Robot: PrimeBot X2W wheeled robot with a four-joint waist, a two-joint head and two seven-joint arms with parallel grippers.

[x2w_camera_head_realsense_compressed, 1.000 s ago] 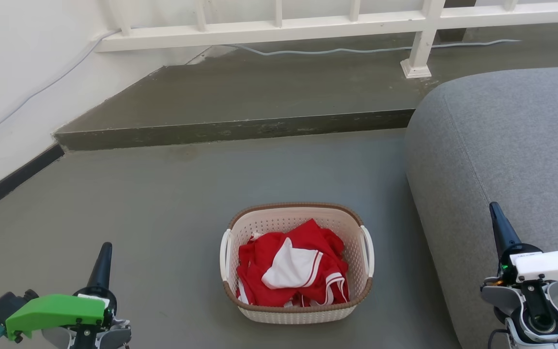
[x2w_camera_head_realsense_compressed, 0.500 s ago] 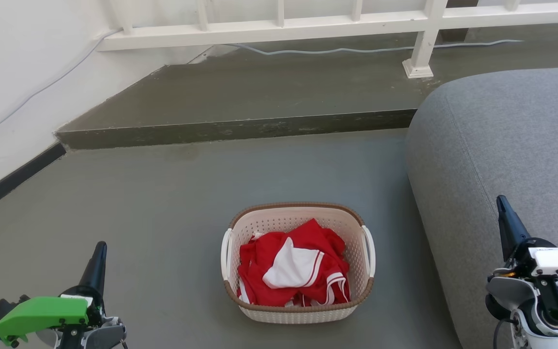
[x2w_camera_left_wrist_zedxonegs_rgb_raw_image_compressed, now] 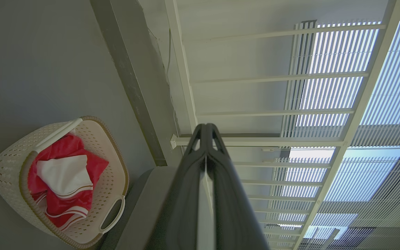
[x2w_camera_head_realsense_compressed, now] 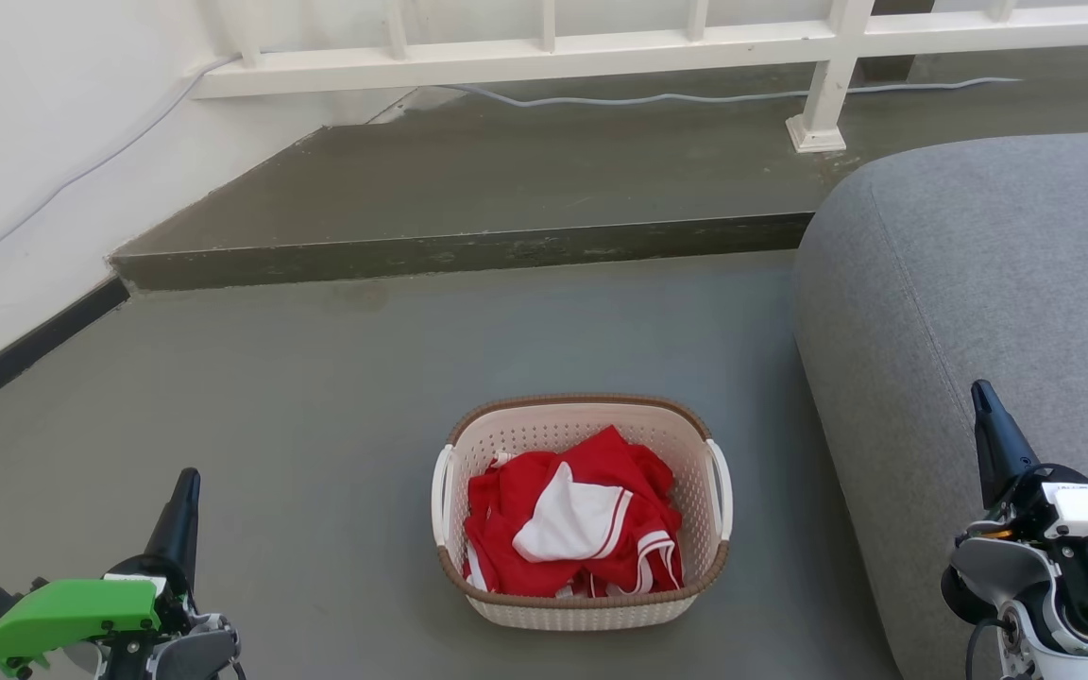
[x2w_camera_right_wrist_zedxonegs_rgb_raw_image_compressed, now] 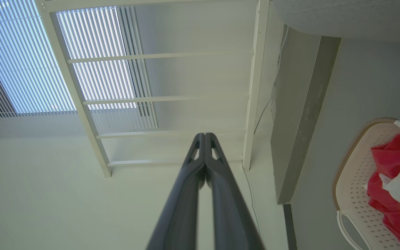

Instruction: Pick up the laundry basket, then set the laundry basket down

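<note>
Smooth grey floor [x2w_camera_head_realsense_compressed: 317,425] bears perforated laundry basket [x2w_camera_head_realsense_compressed: 553,433] — rounded.

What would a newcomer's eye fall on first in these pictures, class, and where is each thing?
The bright red and white clothes heaped in the laundry basket on the grey floor, mid-view from the head, catch the eye first. Next comes the big grey sofa at the right. The left tool and right tool sit at the lower corners, both shut, apart from the basket.
</note>
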